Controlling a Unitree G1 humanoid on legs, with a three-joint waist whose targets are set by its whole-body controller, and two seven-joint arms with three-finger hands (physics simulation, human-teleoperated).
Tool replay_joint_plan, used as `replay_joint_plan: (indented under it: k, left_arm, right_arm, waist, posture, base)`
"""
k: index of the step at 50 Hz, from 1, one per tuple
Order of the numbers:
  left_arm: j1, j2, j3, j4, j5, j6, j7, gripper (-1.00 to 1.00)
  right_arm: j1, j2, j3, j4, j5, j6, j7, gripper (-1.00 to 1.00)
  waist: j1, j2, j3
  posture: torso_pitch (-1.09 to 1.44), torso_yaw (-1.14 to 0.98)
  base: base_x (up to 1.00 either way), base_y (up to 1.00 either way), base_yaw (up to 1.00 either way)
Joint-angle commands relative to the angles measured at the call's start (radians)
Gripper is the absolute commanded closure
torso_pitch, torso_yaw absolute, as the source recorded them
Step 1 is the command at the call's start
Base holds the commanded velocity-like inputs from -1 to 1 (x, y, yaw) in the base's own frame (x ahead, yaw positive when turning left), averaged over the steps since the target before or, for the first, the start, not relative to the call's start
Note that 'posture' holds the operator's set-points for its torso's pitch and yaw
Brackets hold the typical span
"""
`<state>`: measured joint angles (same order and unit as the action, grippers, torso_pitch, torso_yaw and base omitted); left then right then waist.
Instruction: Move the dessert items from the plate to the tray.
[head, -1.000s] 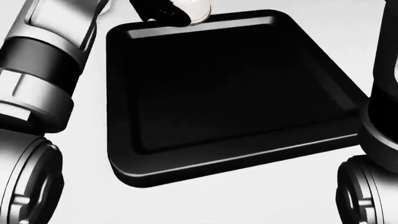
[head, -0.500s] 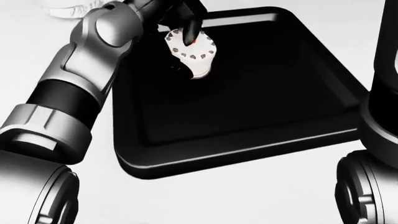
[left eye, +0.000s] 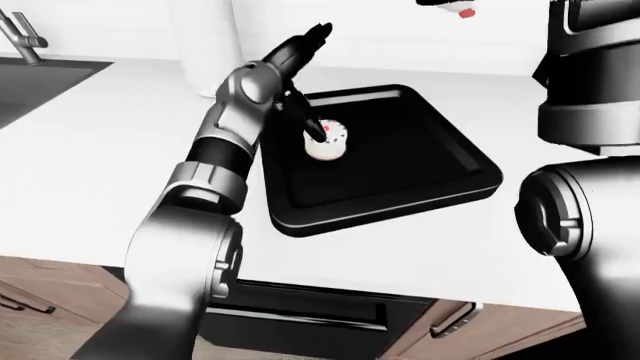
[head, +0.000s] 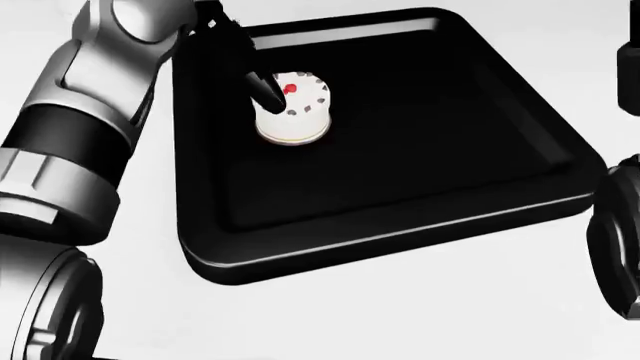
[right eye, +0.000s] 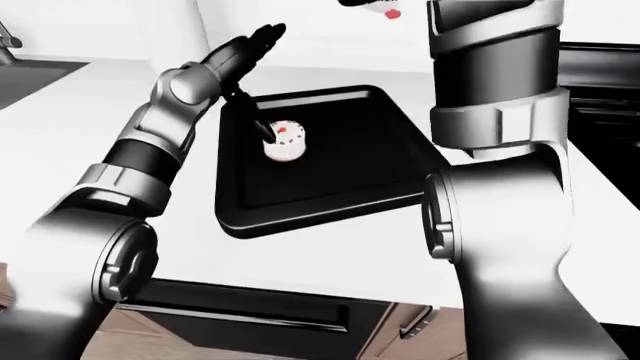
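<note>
The small white cupcake (head: 291, 109) stands upright in the far-left part of the black tray (head: 400, 240), just right of the left hand (left eye: 296, 75), whose fingers are spread, one fingertip (head: 266, 91) touching its left side.

- A black tray (left eye: 455, 176) sat on the white counter (left eye: 90, 142).
- A small white dessert (left eye: 327, 141) with a red dot on top stood upright in the tray's left part.
- The left hand (left eye: 298, 56) reached over the tray's far-left corner, fingers spread, one dark finger (left eye: 308, 124) pointing down to the dessert's left edge; whether it touched could not be told.
- A sink (left eye: 35, 82) and faucet (left eye: 20, 34) lay far left.
- The right arm (left eye: 585, 112) rose at the right edge.
</note>
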<state>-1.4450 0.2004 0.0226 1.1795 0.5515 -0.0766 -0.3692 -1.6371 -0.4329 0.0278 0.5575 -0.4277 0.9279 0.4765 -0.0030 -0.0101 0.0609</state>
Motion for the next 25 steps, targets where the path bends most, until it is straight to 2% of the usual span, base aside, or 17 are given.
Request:
replay_joint_plan:
  k: [1, 5, 10, 16, 17, 22, 24, 25]
  left_arm:
    - [-0.066, 0.037, 0.027, -0.066, -0.031, 0.0, 0.017, -1.0]
    - [-0.082, 0.099, 0.049, -0.127, -0.057, 0.048, 0.017, -1.0]
    - [-0.072, 0.176, 0.076, -0.243, -0.09, 0.121, 0.02, -1.0]
    - [-0.009, 0.235, 0.084, -0.442, -0.1, 0.221, -0.018, -1.0]
    - [0.003, 0.238, 0.086, -0.478, -0.104, 0.24, -0.031, -1.0]
    - [0.044, 0.269, 0.092, -0.598, -0.102, 0.297, -0.063, -1.0]
    - [0.05, 0.274, 0.094, -0.617, -0.103, 0.309, -0.066, -1.0]
    - [0.055, 0.274, 0.092, -0.628, -0.102, 0.309, -0.065, -1.0]
  right_arm:
    - [-0.068, -0.007, -0.01, 0.08, -0.058, -0.142, 0.025, 1.0]
    - [-0.129, 0.004, -0.01, 0.29, -0.124, -0.275, 0.056, 1.0]
    - [-0.13, 0.001, -0.006, 0.46, -0.206, -0.412, 0.093, 1.0]
    - [-0.093, 0.02, 0.013, 0.502, -0.295, -0.5, 0.227, 1.0]
    - [-0.085, 0.026, -0.002, 0.497, -0.3, -0.491, 0.217, 1.0]
    - [-0.025, 0.046, 0.011, 0.49, -0.362, -0.589, 0.275, 1.0]
    - [0.004, 0.065, -0.003, 0.48, -0.365, -0.611, 0.286, 1.0]
    - [0.022, 0.064, 0.007, 0.472, -0.379, -0.684, 0.267, 1.0]
  waist:
    - [0.0, 0.001, -0.039]
    - [-0.004, 0.007, -0.037]
    - [-0.006, 0.015, -0.035]
    - [-0.007, 0.024, -0.033]
    - [-0.008, 0.025, -0.032]
    - [-0.009, 0.028, -0.03]
    - [-0.01, 0.029, -0.03]
    - [-0.009, 0.029, -0.03]
  posture:
    - [0.0, 0.0]
    - [0.0, 0.0]
    - [0.0, 0.0]
    - [0.0, 0.0]
    - [0.0, 0.0]
    - [0.0, 0.0]
    - [0.0, 0.0]
    - [0.0, 0.0]
  base:
    - [0.0, 0.0, 0.0]
    - [0.0, 0.0, 0.0]
    - [0.0, 0.0, 0.0]
    - [0.0, 0.0, 0.0]
    - [0.0, 0.0, 0.0]
    - [0.0, 0.0, 0.0]
    - [0.0, 0.0, 0.0]
    - [0.0, 0.0, 0.0]
